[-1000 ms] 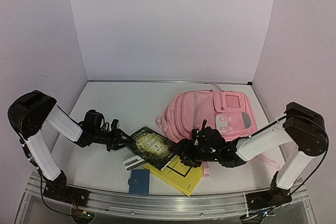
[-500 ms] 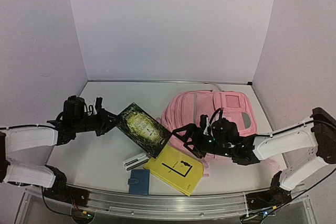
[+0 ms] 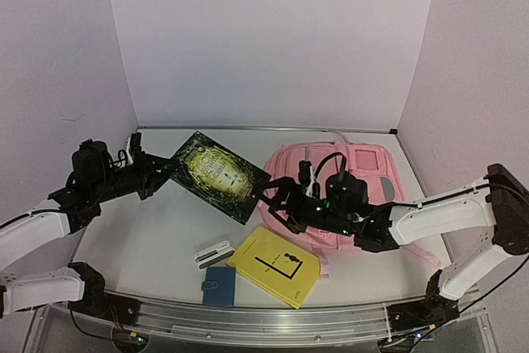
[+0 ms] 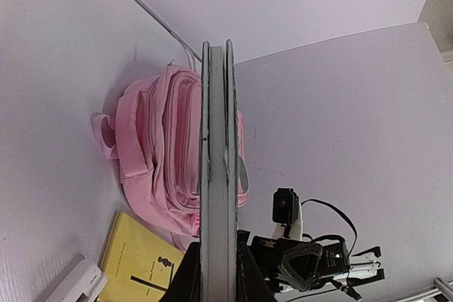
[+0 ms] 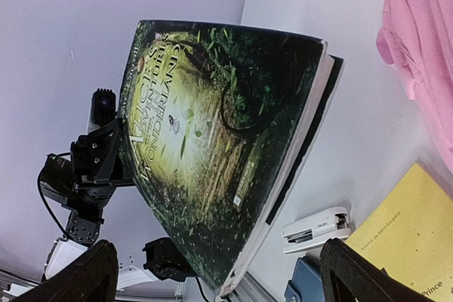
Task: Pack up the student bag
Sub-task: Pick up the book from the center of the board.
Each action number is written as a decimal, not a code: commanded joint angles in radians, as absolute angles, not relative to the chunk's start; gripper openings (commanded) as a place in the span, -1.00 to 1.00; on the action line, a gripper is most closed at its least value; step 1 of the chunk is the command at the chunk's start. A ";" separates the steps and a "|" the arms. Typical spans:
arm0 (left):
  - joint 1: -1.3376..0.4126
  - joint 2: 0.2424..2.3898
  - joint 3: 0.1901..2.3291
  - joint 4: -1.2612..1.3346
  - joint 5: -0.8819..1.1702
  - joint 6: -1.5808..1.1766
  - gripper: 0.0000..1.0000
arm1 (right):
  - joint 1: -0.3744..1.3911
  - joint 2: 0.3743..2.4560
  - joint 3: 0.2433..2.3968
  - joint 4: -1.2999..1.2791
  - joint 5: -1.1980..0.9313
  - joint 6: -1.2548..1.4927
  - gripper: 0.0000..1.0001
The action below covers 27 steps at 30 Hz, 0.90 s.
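The pink student bag [image 3: 359,173] lies flat at the back right of the table and also shows in the left wrist view [image 4: 159,150]. My left gripper [image 3: 163,173] is shut on a dark green illustrated book [image 3: 217,174], holding it tilted in the air left of the bag. In the left wrist view the book [image 4: 216,160] is edge-on between the jaws of the left gripper [image 4: 216,277]. My right gripper [image 3: 277,200] stands open over the bag's left edge, facing the book's cover [image 5: 205,139]. Nothing is gripped by the right gripper [image 5: 219,249].
A yellow book [image 3: 274,265] lies at the front centre. A white stapler [image 3: 213,252] and a blue wallet [image 3: 219,285] lie to its left. Pale walls close in the back and both sides of the table [image 3: 157,229].
My left arm has lifted the green book off the table and swung it up toward the back left. My right gripper has opened wide and moved from the yellow book toward the bag's left edge.
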<state>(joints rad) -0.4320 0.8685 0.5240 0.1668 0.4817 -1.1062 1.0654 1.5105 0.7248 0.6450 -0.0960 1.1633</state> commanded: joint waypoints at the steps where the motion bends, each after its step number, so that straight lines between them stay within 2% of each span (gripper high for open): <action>1: -0.430 0.824 0.583 0.309 0.543 -1.158 -1.00 | 1.077 1.577 0.817 0.714 -0.116 1.143 0.97; 7: -0.431 0.808 0.579 0.350 0.573 -1.187 -0.99 | 1.077 1.662 0.891 0.751 -0.114 1.134 0.94; 9: -0.431 0.803 0.572 0.368 0.576 -1.195 -1.00 | 1.078 1.685 0.923 0.782 -0.116 1.134 0.83; 13: -0.432 0.803 0.570 0.363 0.586 -1.200 -1.00 | 1.078 1.717 0.947 0.887 -0.114 1.139 0.38; 17: -0.432 0.814 0.569 0.338 0.605 -1.200 -0.97 | 1.077 1.713 0.933 0.963 -0.098 1.140 -0.28; 19: -0.431 0.815 0.566 0.314 0.606 -1.195 -0.75 | 1.077 1.698 0.918 0.979 -0.080 1.133 -0.55; 22: -0.430 0.813 0.579 0.221 0.600 -1.153 -0.20 | 1.078 1.653 0.890 0.983 -0.053 1.112 -0.90; 24: -0.430 0.817 0.600 0.136 0.601 -1.104 0.15 | 1.076 1.616 0.876 0.967 -0.041 1.089 -1.00; 27: -0.429 0.837 0.652 0.027 0.609 -1.005 0.67 | 1.065 1.567 0.884 0.862 -0.048 1.052 -1.00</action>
<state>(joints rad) -0.4279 0.8319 0.5517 0.1460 0.5743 -1.1307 1.0796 1.6620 0.8775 0.9040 -0.0824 1.1262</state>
